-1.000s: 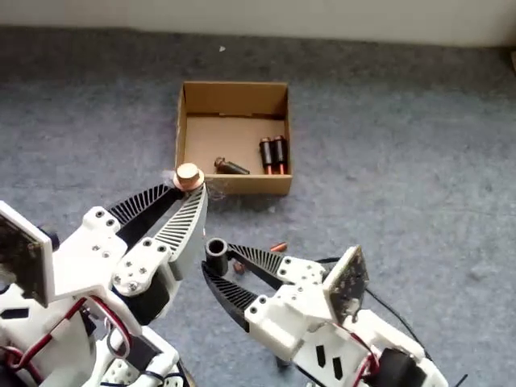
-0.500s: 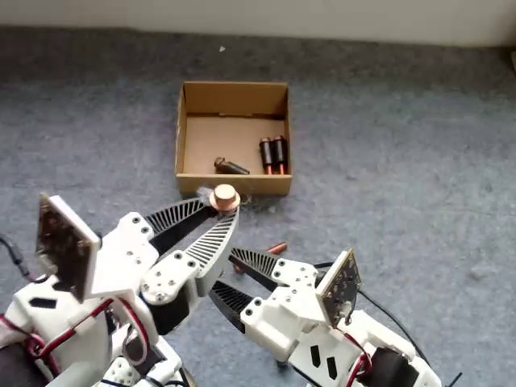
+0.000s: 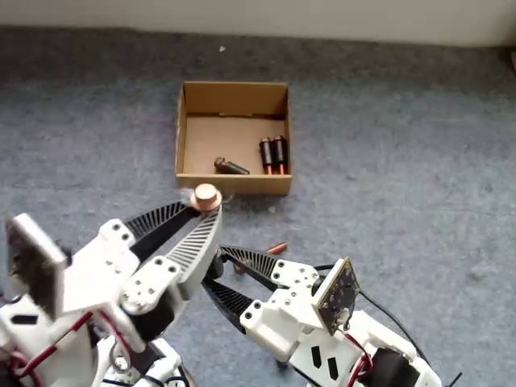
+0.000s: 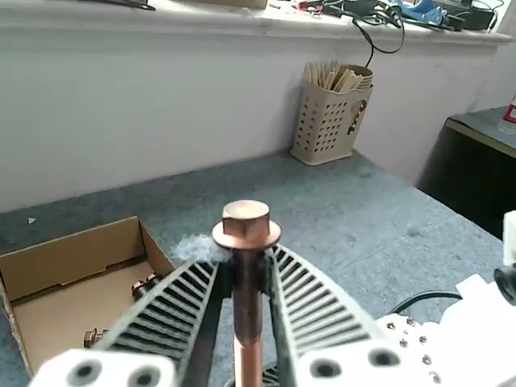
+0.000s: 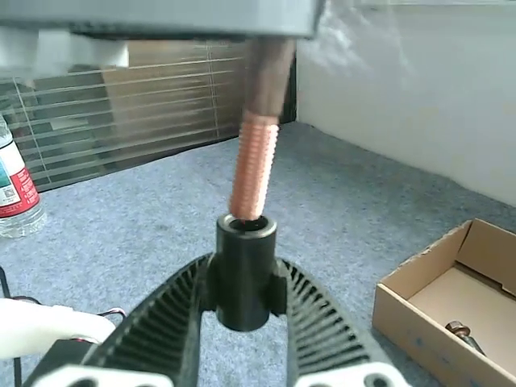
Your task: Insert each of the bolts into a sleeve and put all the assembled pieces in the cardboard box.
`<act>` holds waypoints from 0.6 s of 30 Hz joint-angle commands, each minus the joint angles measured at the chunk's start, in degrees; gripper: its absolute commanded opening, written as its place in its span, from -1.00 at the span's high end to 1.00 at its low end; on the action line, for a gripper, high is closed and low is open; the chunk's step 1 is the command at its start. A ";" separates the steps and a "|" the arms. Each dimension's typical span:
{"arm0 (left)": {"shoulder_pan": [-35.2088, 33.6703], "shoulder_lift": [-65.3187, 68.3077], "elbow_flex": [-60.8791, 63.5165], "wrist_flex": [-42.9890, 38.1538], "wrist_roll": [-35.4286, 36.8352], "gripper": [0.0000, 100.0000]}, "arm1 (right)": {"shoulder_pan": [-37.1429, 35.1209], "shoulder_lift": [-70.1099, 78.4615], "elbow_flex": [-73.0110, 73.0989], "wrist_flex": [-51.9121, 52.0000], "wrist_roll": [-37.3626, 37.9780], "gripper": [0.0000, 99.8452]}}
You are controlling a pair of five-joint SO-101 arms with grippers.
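**Bolt tip at the sleeve's mouth**

My left claw [image 4: 247, 264] grips the copper bolt [image 4: 246, 226] by its shank, head up. My right claw [image 5: 244, 274] is clamped on the black sleeve [image 5: 244, 242], upright beneath it. The threaded tip meets the bore, slightly tilted. I judge I should straighten the bolt over the hole, then press down gently. Beyond, the cardboard box [image 3: 233, 185] holds three pieces [image 3: 266, 155]. Another bolt [image 3: 276, 247] lies on the tabletop [image 3: 403, 177].
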 commanded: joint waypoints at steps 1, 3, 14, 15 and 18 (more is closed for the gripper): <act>-0.92 -2.95 0.04 -0.88 -0.26 0.99 | -0.40 -0.75 -0.84 -1.54 0.70 0.99; -0.75 -3.30 1.98 -1.05 -2.29 0.99 | -0.57 -0.75 -0.84 -1.54 0.70 0.99; -0.75 -3.56 10.07 -3.43 -2.64 0.99 | -0.75 -0.75 -0.84 -1.54 0.70 0.99; -0.66 -3.56 10.24 -3.34 -2.64 0.99 | -0.48 -0.75 -0.84 -1.54 0.70 0.99; -0.66 -3.56 10.33 -1.49 -2.81 0.99 | -0.31 -0.75 -0.92 -1.45 0.70 0.99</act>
